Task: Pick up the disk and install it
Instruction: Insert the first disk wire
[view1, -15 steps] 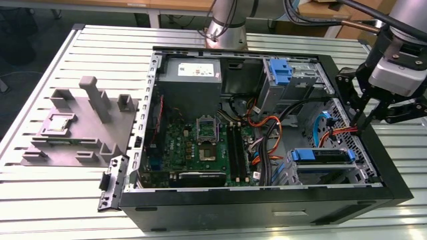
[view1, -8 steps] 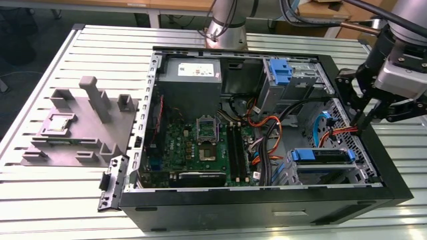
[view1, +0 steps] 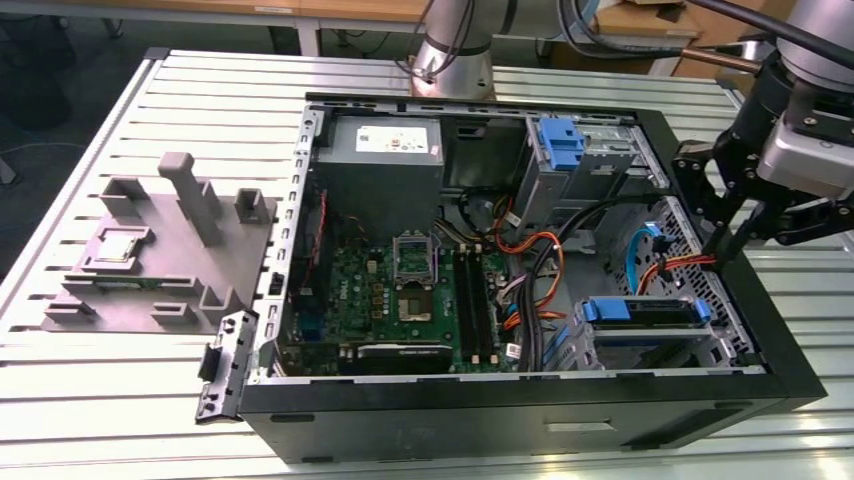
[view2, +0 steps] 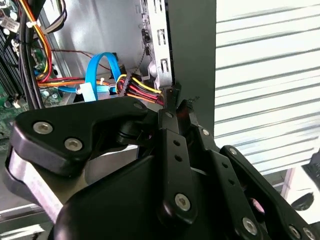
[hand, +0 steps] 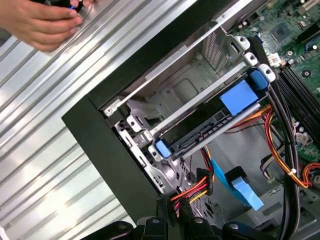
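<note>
The disk (view1: 642, 312) lies inside the open computer case, seated in the metal bay at the exterior view's lower right, its blue bracket facing up. In the first wrist view the disk (hand: 210, 129) sits crosswise in that bay, blue tabs at both ends. My gripper (view1: 727, 245) hangs over the case's right wall, apart from the disk. Its black fingertips (view2: 172, 97) are close together with the power cable bundle (view2: 142, 90) held between them. The gripper (hand: 172, 215) shows again just below those cables.
A grey power-supply box (view1: 380, 145) and a blue latch (view1: 561, 145) sit at the case's far side, the motherboard (view1: 400, 290) in the middle. Orange and blue cables (view1: 654, 255) cross near the bay. A grey fixture (view1: 160, 250) stands left of the case. A person's hand (hand: 42, 22) rests on the table.
</note>
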